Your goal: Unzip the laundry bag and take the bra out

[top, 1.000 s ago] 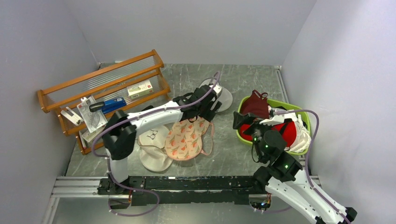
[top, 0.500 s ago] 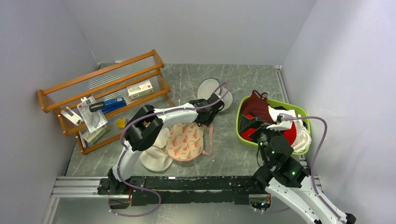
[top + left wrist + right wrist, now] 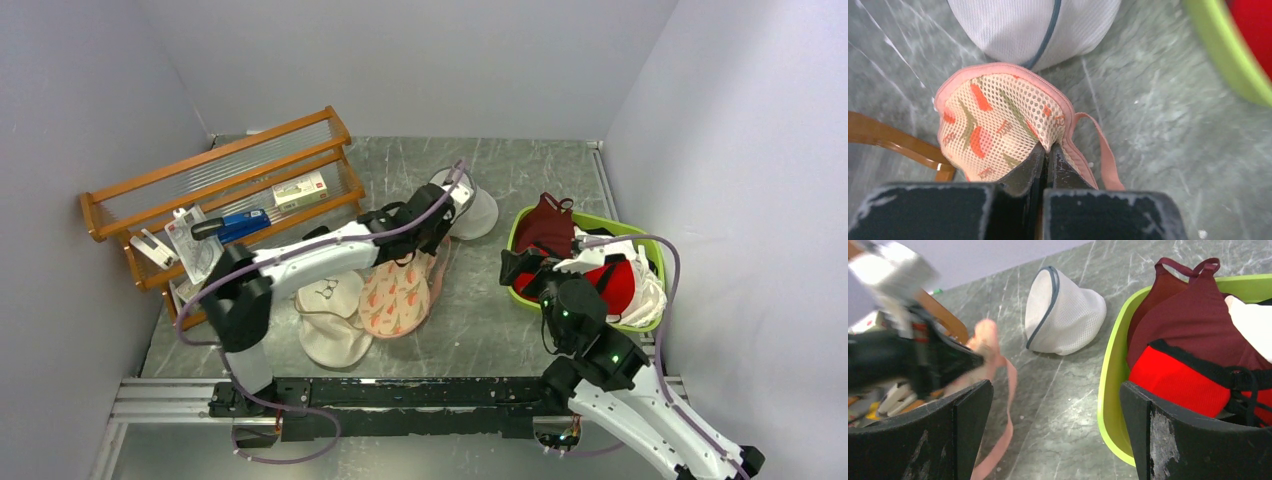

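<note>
The laundry bag [image 3: 398,297], pale pink mesh with red-orange prints, lies mid-table with its far end pulled up. My left gripper [image 3: 430,243] is shut on that end. In the left wrist view the closed fingers [image 3: 1048,148] pinch the printed mesh [image 3: 998,117] just inside the pink zipper rim, and the loop handle [image 3: 1104,161] hangs to the right. My right gripper [image 3: 1055,388] hovers open over bare table between the bag's pink loop [image 3: 1007,405] and the green basket, holding nothing; from above it [image 3: 517,264] sits at the basket's left side. The bra is in the green basket.
A round white mesh pouch [image 3: 472,207] lies just beyond the bag. A cream mesh bag [image 3: 330,318] lies to the bag's left. The green basket [image 3: 1110,390] at right holds red and maroon garments. A wooden rack [image 3: 220,190] with small items stands at back left.
My left gripper went from open to shut on the bag's far edge, and that end now lifts and bunches up. The right arm shifted slightly, jaws still wide.
</note>
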`<state>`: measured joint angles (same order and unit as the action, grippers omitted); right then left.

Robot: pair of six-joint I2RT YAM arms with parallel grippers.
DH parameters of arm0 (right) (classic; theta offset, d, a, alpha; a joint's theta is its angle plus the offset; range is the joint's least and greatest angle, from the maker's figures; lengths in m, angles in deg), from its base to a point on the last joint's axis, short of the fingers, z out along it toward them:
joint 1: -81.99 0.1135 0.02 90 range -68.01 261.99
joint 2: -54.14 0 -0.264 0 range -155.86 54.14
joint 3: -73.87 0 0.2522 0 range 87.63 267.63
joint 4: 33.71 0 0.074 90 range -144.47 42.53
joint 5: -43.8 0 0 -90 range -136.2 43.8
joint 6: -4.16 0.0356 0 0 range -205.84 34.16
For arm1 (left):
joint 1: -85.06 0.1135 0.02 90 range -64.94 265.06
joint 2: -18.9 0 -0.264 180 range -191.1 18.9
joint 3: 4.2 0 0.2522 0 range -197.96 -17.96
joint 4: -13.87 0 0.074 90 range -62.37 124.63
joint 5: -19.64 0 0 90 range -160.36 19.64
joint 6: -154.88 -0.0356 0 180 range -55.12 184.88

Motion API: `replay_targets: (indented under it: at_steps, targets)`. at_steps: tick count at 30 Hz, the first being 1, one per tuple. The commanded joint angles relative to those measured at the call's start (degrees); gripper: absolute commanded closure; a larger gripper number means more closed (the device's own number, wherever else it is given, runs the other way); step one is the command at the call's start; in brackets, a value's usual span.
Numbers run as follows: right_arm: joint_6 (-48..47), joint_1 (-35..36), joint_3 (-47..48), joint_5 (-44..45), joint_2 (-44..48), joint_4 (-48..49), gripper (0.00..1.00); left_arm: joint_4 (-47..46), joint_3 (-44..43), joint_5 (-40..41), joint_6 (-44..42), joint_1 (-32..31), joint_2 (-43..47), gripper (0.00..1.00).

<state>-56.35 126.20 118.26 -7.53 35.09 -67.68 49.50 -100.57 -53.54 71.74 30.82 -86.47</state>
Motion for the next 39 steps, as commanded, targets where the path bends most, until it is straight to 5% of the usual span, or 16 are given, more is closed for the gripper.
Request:
replay_targets:
  at_steps: [1,11,18,26,33,39]
  targets:
    - [0.6,-0.3,1.0,0.2,-4.0,1.2,0.00,-10.5,5.5,-5.4,-6.7,-0.5,9.7,0.93]
    - [-1.0,-0.5,-0.2,-5.8,-11.5,6.8,0.00,-18.1,13.2,-6.0,-10.7,-0.9,21.5,0.93]
    - [-4.5,-1.2,0.7,-25.5,-23.8,13.3,0.00,-10.1,5.4,2.7,0.3,-0.9,16.1,0.93]
    - [0.4,0.4,-10.0,-54.3,-29.1,38.1,0.00,2.2,-3.3,9.5,11.1,-0.9,7.9,0.93]
    - [5.6,12.2,-14.7,-40.4,-32.2,41.6,0.00,7.4,-6.2,12.0,16.7,-0.9,4.7,0.93]
    - [14.1,13.7,-17.9,-34.1,-36.7,44.6,0.05,7.9,-5.8,13.4,18.9,-0.9,5.0,0.93]
